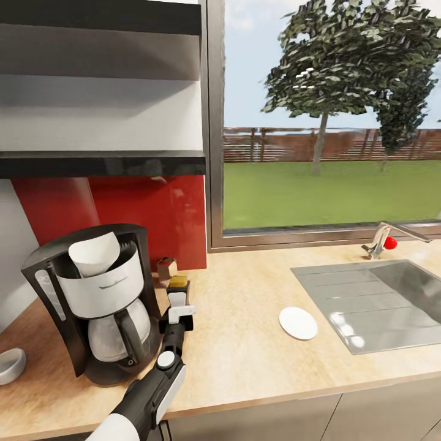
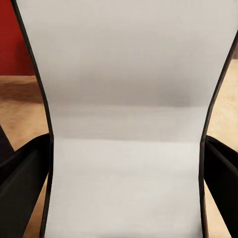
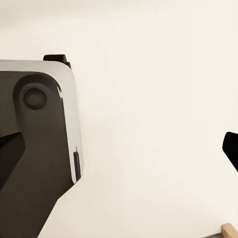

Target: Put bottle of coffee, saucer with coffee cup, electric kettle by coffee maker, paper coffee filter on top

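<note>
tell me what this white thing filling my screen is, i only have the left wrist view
Observer: That is the bottle of coffee. The head view shows its yellow cap just right of the coffee maker.
Operator: anything on top of that machine
Observer: Yes, the paper coffee filter stands in its open top.
Operator: what else is out to the right
Observer: The saucer lies flat on the kitchen countertop, between the left gripper and the sink, with nothing on it.
</note>
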Controlling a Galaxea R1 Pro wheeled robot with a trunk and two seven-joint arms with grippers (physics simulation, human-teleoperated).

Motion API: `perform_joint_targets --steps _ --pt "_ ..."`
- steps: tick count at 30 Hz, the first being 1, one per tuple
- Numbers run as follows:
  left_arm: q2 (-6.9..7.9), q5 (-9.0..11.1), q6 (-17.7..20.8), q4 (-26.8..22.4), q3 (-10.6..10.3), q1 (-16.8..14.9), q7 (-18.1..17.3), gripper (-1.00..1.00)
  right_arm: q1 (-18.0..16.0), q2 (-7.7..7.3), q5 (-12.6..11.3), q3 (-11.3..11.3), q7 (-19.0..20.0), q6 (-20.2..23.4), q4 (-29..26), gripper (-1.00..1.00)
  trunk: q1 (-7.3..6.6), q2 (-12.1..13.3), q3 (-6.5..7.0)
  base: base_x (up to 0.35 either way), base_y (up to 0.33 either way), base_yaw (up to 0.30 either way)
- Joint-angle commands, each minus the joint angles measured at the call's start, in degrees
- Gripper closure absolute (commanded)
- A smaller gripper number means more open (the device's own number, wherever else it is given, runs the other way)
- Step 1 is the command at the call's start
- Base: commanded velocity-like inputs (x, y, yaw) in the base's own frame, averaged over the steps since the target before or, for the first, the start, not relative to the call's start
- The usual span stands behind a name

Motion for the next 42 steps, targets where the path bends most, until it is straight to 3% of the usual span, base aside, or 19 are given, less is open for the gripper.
perform_joint_targets --steps 1,20,42 --pt "0.02 0.58 -0.37 0.05 -0.3 -0.08 0.36 -1.0 -0.07 0.03 0.39 -0.45 0.39 0.09 -0.14 -1.0 0.03 -0.13 -0.13 0.0 0.0 0.0" --pt "0.02 0.66 -0.6 0.05 -0.3 -0.08 0.39 -1.0 -0.07 0.03 0.39 -0.47 0.4 0.09 -0.14 -1.0 0.03 -0.13 -0.13 -0.013 -0.004 0.0" --pt "-0.04 0.76 -0.74 0.05 -0.3 -0.06 0.39 -1.0 -0.07 0.03 0.39 -0.47 0.36 0.09 -0.14 -1.0 0.03 -0.13 -0.13 -0.274 -0.117 0.0"
